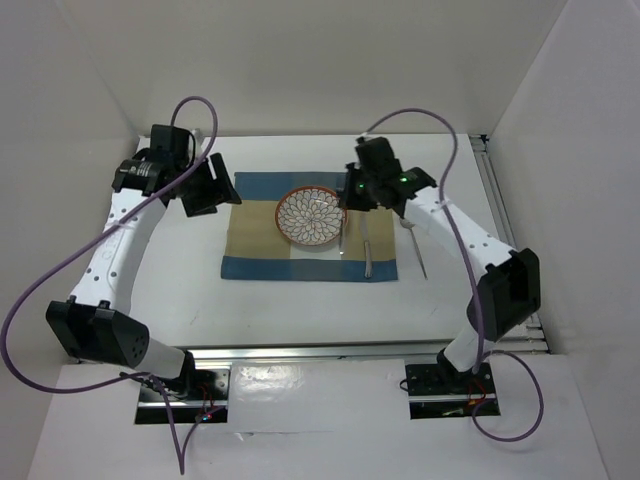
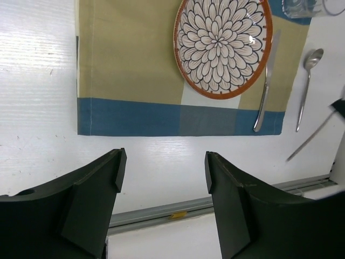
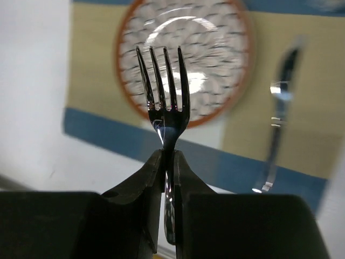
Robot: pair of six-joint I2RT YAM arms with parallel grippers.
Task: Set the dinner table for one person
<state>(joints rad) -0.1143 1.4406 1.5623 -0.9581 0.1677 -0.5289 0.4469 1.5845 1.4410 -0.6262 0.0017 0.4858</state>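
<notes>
The white dinner table (image 1: 300, 310) carries a blue-and-tan placemat (image 1: 255, 235) with a floral, orange-rimmed plate (image 1: 310, 217) on it. A knife (image 1: 367, 250) lies on the mat to the right of the plate, and a spoon (image 1: 414, 248) lies on the table just off the mat's right edge. My right gripper (image 3: 168, 156) is shut on the neck of a fork (image 3: 163, 91), holding it in the air beside the plate's right side (image 1: 343, 235). My left gripper (image 2: 164, 172) is open and empty above the table, near the mat's far left corner (image 1: 212, 185).
A clear glass (image 2: 299, 6) shows at the mat's far right corner in the left wrist view. White walls enclose the table on three sides. A metal rail (image 1: 330, 350) runs along the near edge and another (image 1: 500, 200) along the right side.
</notes>
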